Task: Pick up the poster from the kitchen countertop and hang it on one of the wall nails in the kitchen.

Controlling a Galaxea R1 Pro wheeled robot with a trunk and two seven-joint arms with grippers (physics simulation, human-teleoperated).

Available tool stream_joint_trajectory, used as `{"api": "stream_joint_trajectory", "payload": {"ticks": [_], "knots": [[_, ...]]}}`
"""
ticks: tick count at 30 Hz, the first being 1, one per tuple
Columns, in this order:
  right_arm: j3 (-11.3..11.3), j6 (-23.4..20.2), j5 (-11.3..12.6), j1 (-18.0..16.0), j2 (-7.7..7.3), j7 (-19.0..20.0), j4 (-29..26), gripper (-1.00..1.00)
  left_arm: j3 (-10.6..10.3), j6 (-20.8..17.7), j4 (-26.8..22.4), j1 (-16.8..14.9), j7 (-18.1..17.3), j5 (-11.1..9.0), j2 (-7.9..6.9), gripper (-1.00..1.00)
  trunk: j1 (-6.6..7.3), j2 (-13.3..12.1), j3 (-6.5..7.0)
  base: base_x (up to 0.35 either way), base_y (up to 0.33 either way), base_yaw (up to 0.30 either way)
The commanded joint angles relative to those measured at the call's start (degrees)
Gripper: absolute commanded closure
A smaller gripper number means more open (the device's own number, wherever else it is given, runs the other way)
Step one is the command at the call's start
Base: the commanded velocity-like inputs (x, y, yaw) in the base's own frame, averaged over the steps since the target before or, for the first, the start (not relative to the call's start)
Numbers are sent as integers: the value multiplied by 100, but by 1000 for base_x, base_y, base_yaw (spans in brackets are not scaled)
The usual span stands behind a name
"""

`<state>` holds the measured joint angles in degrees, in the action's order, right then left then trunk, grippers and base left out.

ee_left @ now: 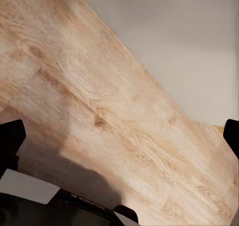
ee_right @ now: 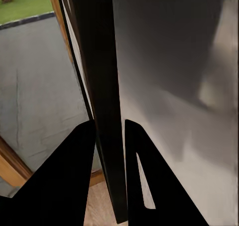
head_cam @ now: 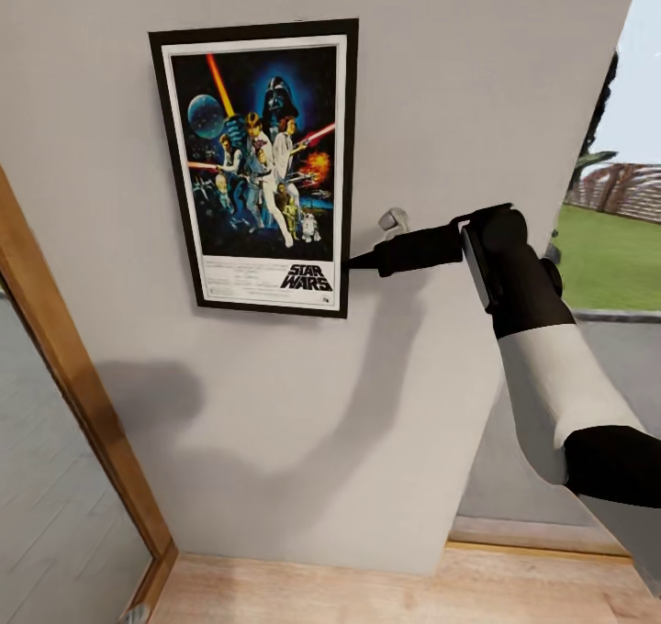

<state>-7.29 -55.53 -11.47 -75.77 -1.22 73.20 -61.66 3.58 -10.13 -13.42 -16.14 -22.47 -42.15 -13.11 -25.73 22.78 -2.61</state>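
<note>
The right end effector is clamped on the poster's lower right edge, reaching in from that side. The poster stands upright, long axis vertical, flat against the wall; a nail is visible just right of the poster.

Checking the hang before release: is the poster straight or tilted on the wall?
Straight. In the head view the poster stands straight against the wall, its lower right edge pinched by the right hand.

A plain grey wall fills the scene, shadowed low at left. Pale wood floor runs below, a wooden door frame left, sunlit lawn far right.
</note>
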Motion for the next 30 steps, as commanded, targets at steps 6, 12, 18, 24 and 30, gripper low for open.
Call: {"api": "stream_joint_trajectory", "payload": {"ticks": [6,12,18,24,30], "knots": [[0,-46,-49,-8,-1,63,-4,100,37,-60,-3,-4,-21,-30,1,-100,-6,14,-13,110,0,0],[0,-46,-49,-8,-1,63,-4,100,37,-60,-3,-4,-21,-30,-1,-100,-6,14,-13,14,0,0],[-1,-46,-49,-8,-1,63,-19,100,37,-60,-3,-4,-21,-30,1,-100,-6,14,-13,1,0,0],[0,-46,-49,-6,-1,63,-20,100,37,-60,-3,-4,-21,-30,1,-100,-6,14,-13,0,0,0],[0,-46,-54,-5,-1,63,-22,100,37,-60,-3,-4,-21,-30,-4,-100,-6,14,-13,0,0,0]]}}
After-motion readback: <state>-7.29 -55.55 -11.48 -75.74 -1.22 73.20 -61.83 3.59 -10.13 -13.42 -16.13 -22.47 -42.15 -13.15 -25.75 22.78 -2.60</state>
